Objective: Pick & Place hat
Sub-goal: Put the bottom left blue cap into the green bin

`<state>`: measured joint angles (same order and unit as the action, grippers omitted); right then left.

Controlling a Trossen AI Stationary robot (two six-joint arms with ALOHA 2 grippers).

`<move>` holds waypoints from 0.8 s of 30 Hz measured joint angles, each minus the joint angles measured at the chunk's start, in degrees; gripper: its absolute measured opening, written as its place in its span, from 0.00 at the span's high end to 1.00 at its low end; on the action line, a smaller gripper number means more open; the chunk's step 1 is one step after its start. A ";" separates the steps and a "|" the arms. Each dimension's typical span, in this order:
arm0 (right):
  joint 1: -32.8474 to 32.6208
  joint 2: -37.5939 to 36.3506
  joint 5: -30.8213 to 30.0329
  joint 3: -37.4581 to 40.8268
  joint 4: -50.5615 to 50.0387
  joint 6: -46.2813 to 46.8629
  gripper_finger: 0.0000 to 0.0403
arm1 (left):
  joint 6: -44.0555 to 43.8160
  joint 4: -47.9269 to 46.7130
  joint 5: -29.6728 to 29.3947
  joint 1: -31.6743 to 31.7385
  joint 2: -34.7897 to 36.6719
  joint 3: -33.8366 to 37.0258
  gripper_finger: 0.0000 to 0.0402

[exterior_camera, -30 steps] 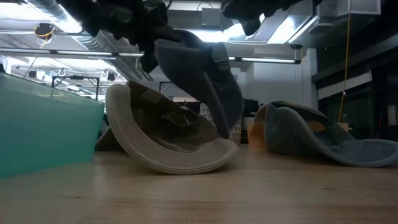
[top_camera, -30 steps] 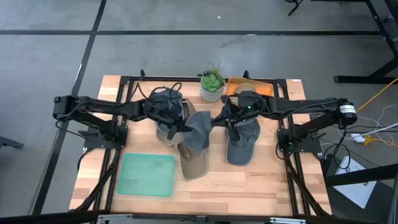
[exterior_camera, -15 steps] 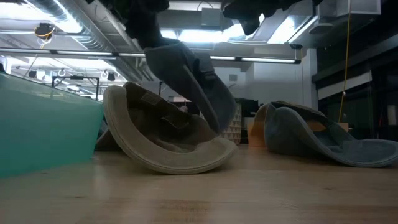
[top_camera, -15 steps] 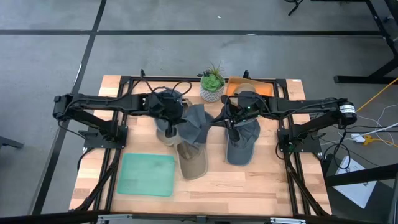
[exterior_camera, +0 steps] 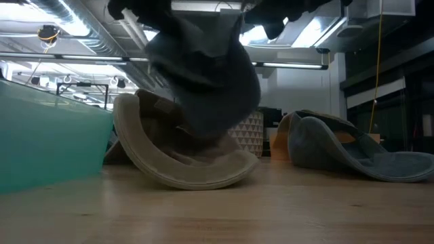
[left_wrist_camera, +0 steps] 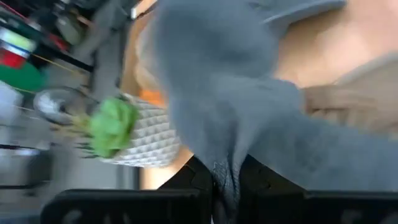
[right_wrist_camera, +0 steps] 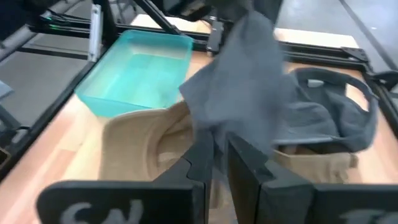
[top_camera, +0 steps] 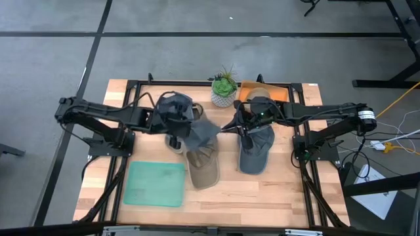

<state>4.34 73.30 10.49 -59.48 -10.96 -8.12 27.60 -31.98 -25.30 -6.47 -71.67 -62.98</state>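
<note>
Soft, light grey hat (top_camera: 200, 133) hanging limp above the surface from left pincer (top_camera: 178, 139), clamped on its fabric; best gripped at brim, likely floppy.

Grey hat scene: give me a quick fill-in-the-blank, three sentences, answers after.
1. The grey hat hangs from the ____ gripper.
2. Below it on the table lies a ____ hat.
3. The teal tray holds ____ hats.

Missing words: left; tan; no
</note>
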 joint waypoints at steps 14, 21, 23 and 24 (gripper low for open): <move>0.00 0.02 -3.42 0.00 -1.36 -0.03 0.89 | 13.09 0.31 -26.52 -15.92 0.27 0.04 0.96; 0.00 0.02 -3.43 0.00 -1.36 0.40 0.89 | 18.84 0.45 -39.82 -24.57 0.27 0.04 0.95; 0.00 0.02 -3.43 0.00 -1.36 0.59 0.89 | 19.61 0.47 -42.86 -26.78 0.26 0.06 0.95; 0.00 0.02 -3.44 0.00 -1.33 0.56 0.89 | 19.66 0.47 -44.18 -27.89 0.27 0.06 0.95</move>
<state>4.34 73.32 7.05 -59.48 -12.29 -7.56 47.27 -31.51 -69.47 -34.36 -71.40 -62.92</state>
